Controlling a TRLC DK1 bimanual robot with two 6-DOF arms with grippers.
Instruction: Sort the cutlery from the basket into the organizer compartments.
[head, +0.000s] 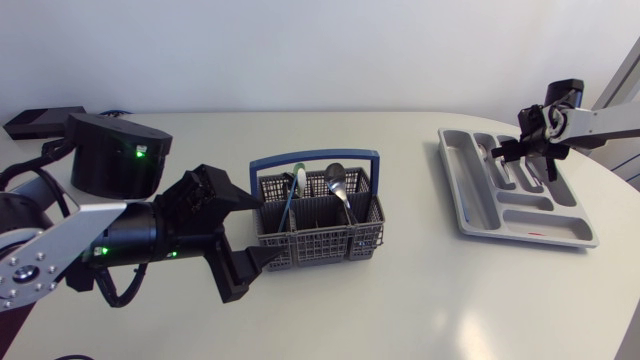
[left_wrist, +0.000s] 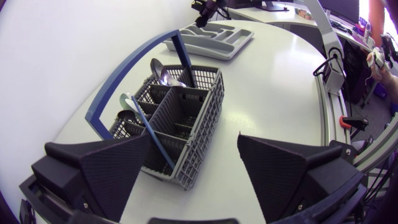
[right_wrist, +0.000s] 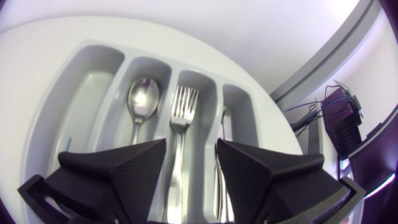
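- Head view: left gripper (head: 240, 232) sat wide open and empty, just beside the basket (head: 320, 245); right gripper (head: 530, 150) hung over the organizer (head: 470, 200).
- Left wrist view: cutlery (left_wrist: 160, 73) stood in the basket's pockets. I'd pinch one stem only, clear of the blue handle (left_wrist: 185, 59).
- Right wrist view: fingers (right_wrist: 124, 168) apart, holding nothing, above a fork (right_wrist: 180, 121); spoon (right_wrist: 142, 102) one slot over; next slot's item cut off.

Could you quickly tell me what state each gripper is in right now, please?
Left gripper: open, holding nothing, at the basket.
Right gripper: open, holding nothing, over the fork lying in the organizer.
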